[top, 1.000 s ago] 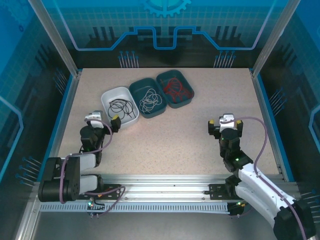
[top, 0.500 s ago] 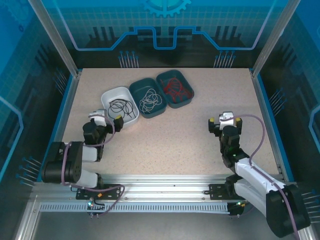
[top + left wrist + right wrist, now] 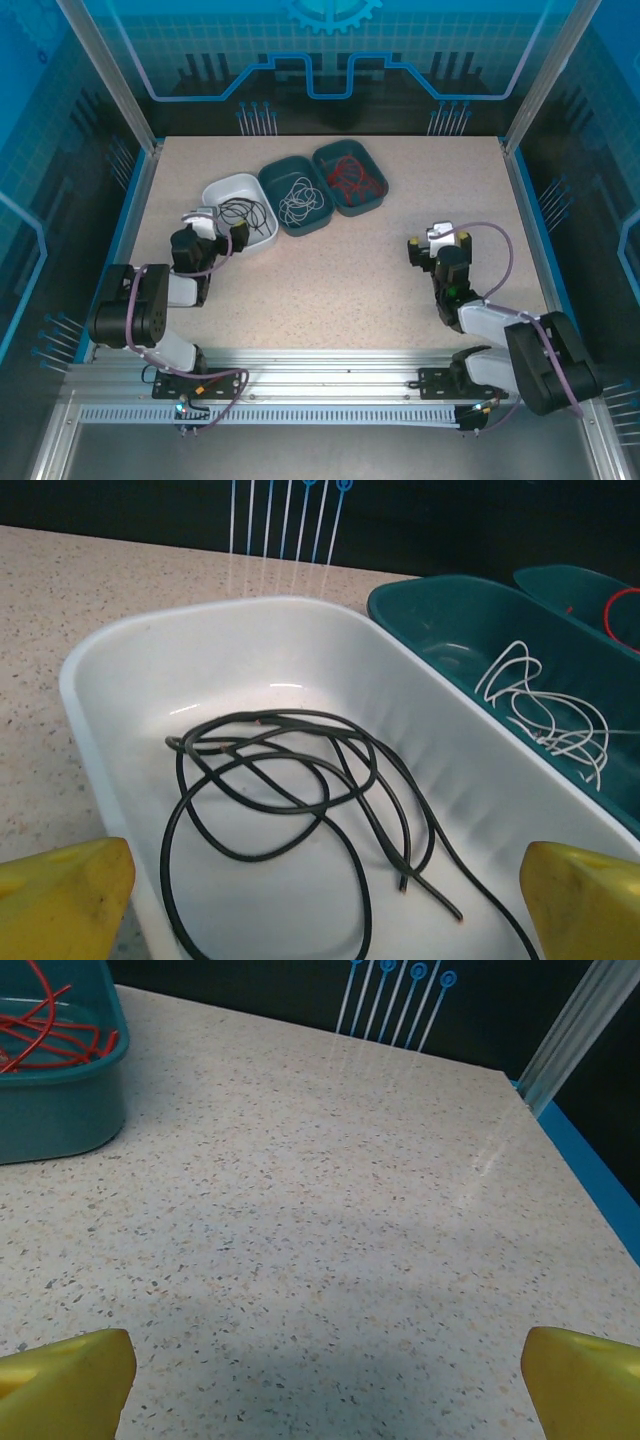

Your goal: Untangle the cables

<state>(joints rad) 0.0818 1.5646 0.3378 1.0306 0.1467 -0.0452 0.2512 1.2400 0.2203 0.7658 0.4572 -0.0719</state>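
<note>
Left gripper (image 3: 222, 228) has moved forward since a second ago. It was short of the white tray (image 3: 212, 190) and now sits at the tray's near rim, jaws spread wide, nothing held. The black cable (image 3: 290, 800) lies looped in that tray, just ahead of it and below. The whitish cable (image 3: 545, 715) is in the middle teal tray (image 3: 440, 610), ahead to its right.

Right gripper (image 3: 438, 243) has shifted slightly left and its arm is folded lower. Its jaws are also wide apart and empty, over bare table. The red cable (image 3: 45, 1028) is in the end teal tray (image 3: 60, 1110), ahead-left of it and well apart. Cables and trays unmoved.

Surface: speckled beige tabletop (image 3: 340, 270), blue edging (image 3: 527, 215), aluminium rail (image 3: 330, 362) at the near edge. Room: aluminium posts (image 3: 105, 75), blue gridded panels (image 3: 330, 50) around.
</note>
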